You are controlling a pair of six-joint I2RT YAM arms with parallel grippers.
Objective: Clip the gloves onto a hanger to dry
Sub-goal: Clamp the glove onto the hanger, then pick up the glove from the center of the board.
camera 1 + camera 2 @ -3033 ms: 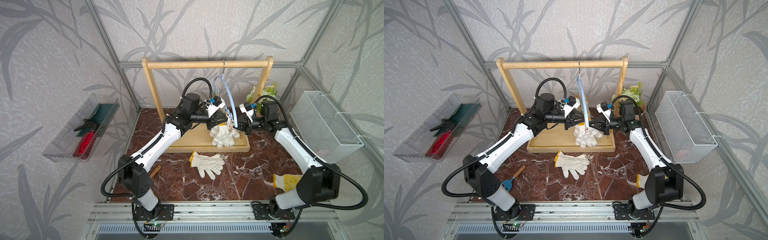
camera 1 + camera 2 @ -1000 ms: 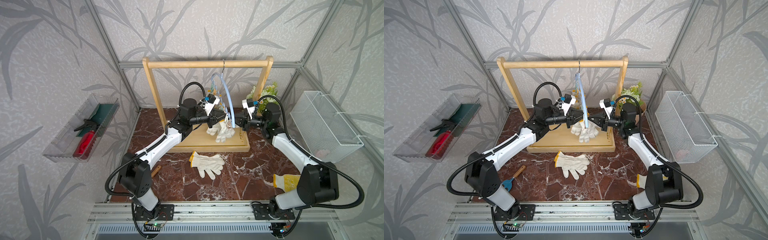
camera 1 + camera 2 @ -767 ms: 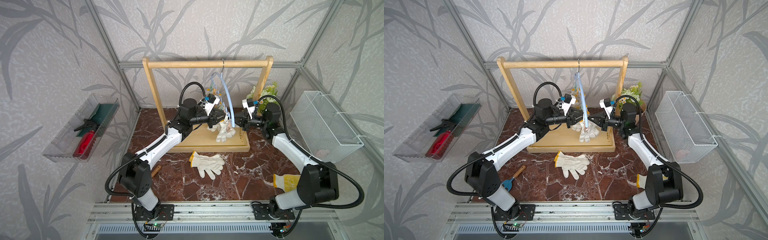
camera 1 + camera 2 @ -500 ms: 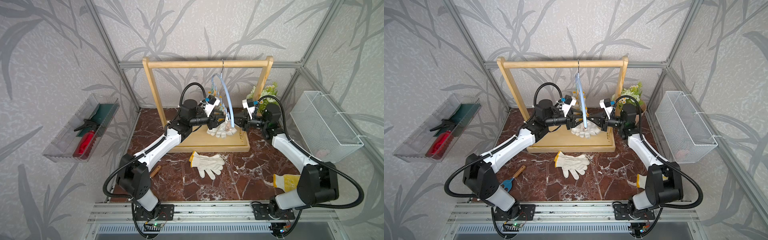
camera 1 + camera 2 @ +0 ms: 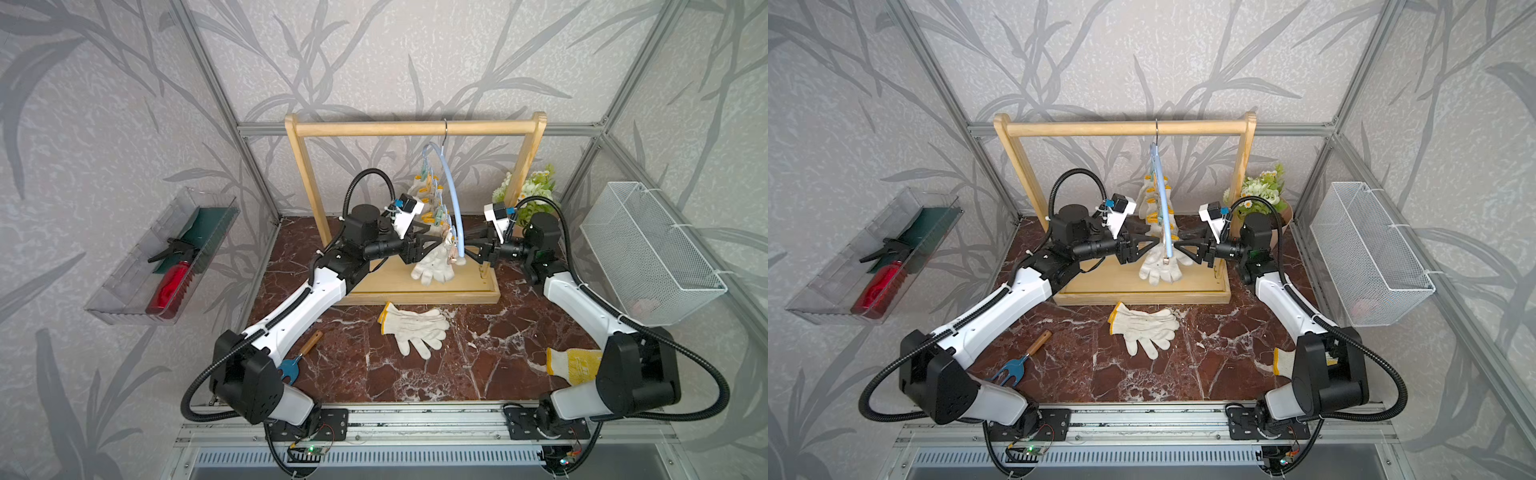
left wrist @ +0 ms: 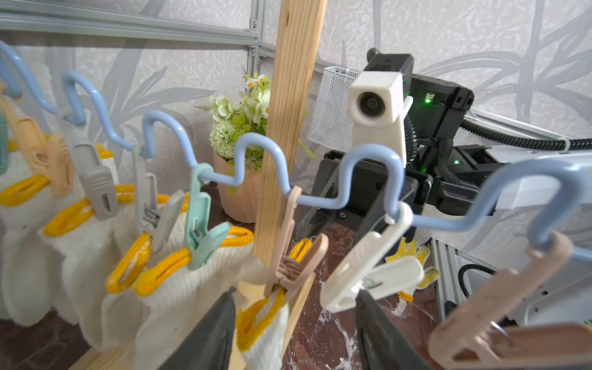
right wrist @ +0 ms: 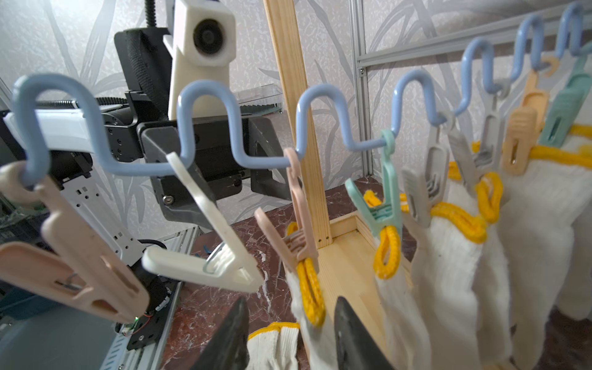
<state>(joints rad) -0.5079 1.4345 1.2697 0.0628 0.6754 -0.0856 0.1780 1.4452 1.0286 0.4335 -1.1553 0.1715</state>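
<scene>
Both arms meet at the blue wavy hanger (image 5: 451, 199), which hangs by its hook from the wooden rack (image 5: 415, 128). White gloves (image 5: 1160, 266) hang in a row from its clips by their yellow cuffs. The nearest one is pinched in the pink clip (image 6: 288, 266). The white clip (image 6: 368, 272) beside it holds nothing. Left claw (image 6: 296, 291): fingers spread apart on either side of that nearest cuff, not closed on it. Right claw (image 7: 291, 299): likewise parted, the same glove hanging between its fingers; contact with the knit cannot be told. A loose pair (image 5: 415, 328) lies flat on the counter (image 5: 353, 374), just in front of the rack base.
</scene>
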